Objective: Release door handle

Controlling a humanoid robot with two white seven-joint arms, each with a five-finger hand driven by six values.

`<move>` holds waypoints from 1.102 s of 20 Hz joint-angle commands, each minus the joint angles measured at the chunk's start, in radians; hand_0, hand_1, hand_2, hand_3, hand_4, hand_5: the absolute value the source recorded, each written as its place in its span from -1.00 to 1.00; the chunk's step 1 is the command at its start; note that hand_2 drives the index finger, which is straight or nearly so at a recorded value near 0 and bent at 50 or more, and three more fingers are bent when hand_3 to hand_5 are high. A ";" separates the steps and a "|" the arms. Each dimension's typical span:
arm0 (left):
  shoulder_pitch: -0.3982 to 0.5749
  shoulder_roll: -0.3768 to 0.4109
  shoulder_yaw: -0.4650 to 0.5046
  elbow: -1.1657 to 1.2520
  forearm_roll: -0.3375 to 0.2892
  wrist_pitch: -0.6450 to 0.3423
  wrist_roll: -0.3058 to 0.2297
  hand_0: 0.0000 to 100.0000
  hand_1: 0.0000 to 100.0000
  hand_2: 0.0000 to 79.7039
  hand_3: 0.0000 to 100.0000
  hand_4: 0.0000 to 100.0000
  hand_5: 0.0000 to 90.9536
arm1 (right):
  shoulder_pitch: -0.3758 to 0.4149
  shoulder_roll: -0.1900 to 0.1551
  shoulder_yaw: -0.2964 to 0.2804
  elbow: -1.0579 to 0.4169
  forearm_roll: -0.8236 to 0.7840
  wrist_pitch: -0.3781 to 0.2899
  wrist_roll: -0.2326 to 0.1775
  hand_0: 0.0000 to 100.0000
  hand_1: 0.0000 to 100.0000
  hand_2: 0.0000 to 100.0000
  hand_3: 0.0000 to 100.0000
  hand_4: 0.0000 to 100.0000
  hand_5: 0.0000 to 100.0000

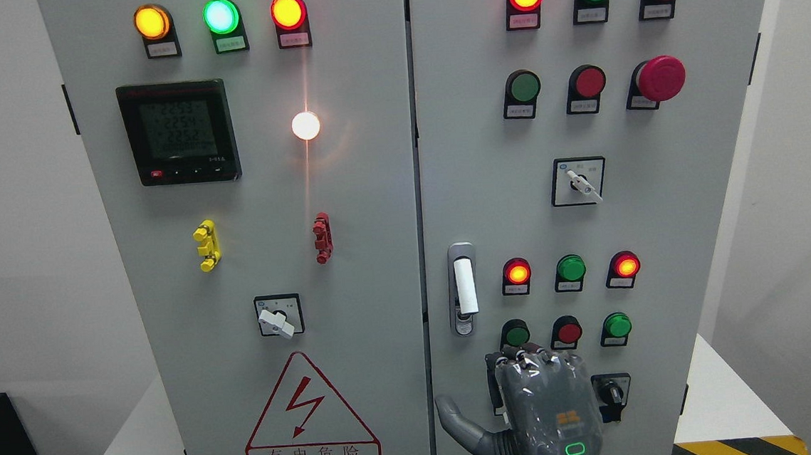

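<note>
Robot hand: right robot hand (543,407), grey, rises from the bottom edge of the right cabinet door (661,202), back toward the camera, thumb spread out to the left, fingers (529,358) curled forward and down; it holds nothing.
Door handle: door handle (464,287), a white upright grip in a silver recessed plate with a keyhole at its foot, sits near the left edge of the right cabinet door, above and just left of the knuckles, apart from them.
Nearby buttons: a green push button (516,334) and a red push button (568,332) lie just above the knuckles; a black rotary switch (612,390) shows just right of the hand.
Right door upper part: a red mushroom stop button (660,77) near the upper right corner, and a white-levered selector switch (579,182) below it.
Left door: left cabinet door (379,258) carries a digital meter (178,132) toward the upper left, three lit lamps along the top edge, and a red warning triangle (310,416) at the bottom edge.
Left arm: not visible.
</note>
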 commanded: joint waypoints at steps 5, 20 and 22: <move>0.008 0.000 0.000 0.000 0.000 -0.001 0.000 -0.76 0.11 -1.00 -1.00 -1.00 -1.00 | -0.050 0.003 -0.001 0.001 0.011 0.000 0.025 -0.64 -0.42 0.92 1.00 0.93 0.99; 0.009 0.000 0.000 0.000 0.000 -0.001 0.000 -0.76 0.11 -1.00 -1.00 -1.00 -1.00 | -0.116 0.008 -0.006 0.047 0.014 0.011 0.042 -0.42 -0.44 0.96 1.00 0.95 1.00; 0.008 0.000 0.000 0.000 0.000 -0.001 0.000 -0.76 0.11 -1.00 -1.00 -1.00 -1.00 | -0.125 0.011 -0.007 0.055 0.014 0.012 0.045 -0.41 -0.44 0.97 1.00 0.96 1.00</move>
